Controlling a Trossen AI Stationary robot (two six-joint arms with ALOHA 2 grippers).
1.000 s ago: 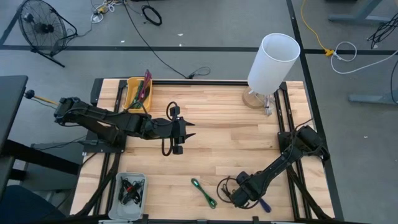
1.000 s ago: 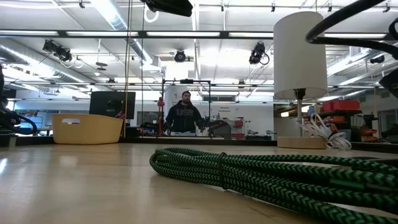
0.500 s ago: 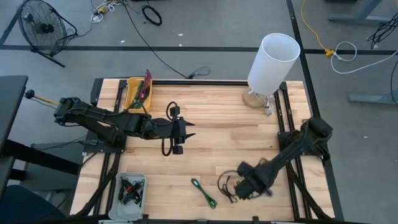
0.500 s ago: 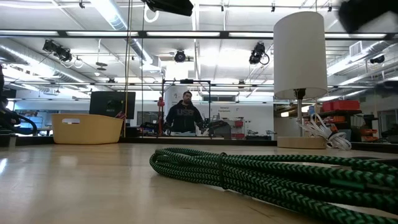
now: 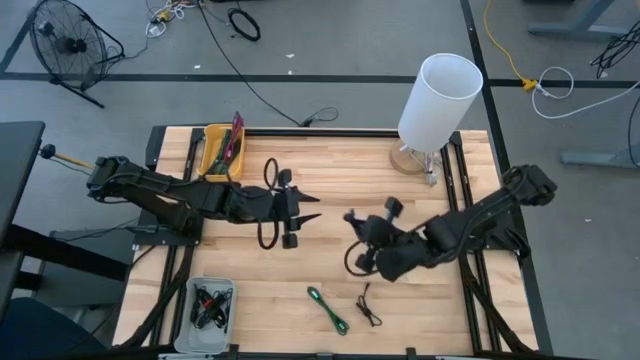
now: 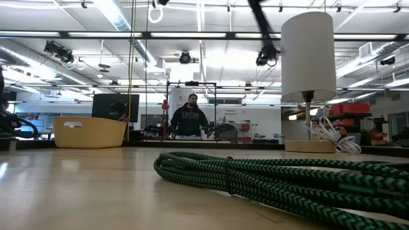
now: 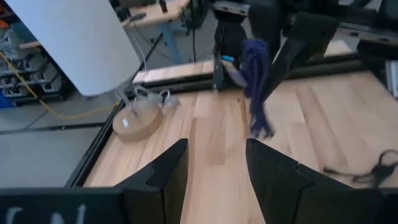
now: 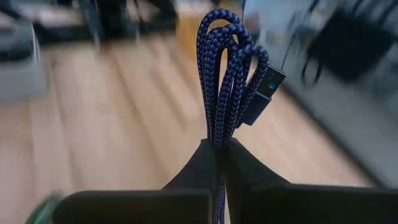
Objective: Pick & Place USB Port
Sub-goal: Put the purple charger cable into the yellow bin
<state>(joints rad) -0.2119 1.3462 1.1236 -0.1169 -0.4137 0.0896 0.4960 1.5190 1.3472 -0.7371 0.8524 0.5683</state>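
Note:
The USB cable is a bundle of dark blue braided loops with a blue plug. My right gripper is over the table's middle and shut on it. In the left wrist view the bundle hangs in the air in front of my left gripper. My left gripper is open, left of the right one, and level over the table. Its fingers touch nothing. My right gripper pinches the gathered strands of the bundle between its two fingers. The loops and the plug stick out past the fingertips. The cable is lifted clear of the table, and its free end hangs down.
A green braided cable and a thin black cord lie near the table's near edge. The green cable fills the low view's foreground. A white lamp stands at the far right, a yellow bin at the far left, a grey tray at the near left. A person is beyond the table.
My right gripper has risen from the table's near edge and moved toward the far edge and the left, to the table's middle, carrying the blue cable clear of the wood. The black cord stayed on the table.

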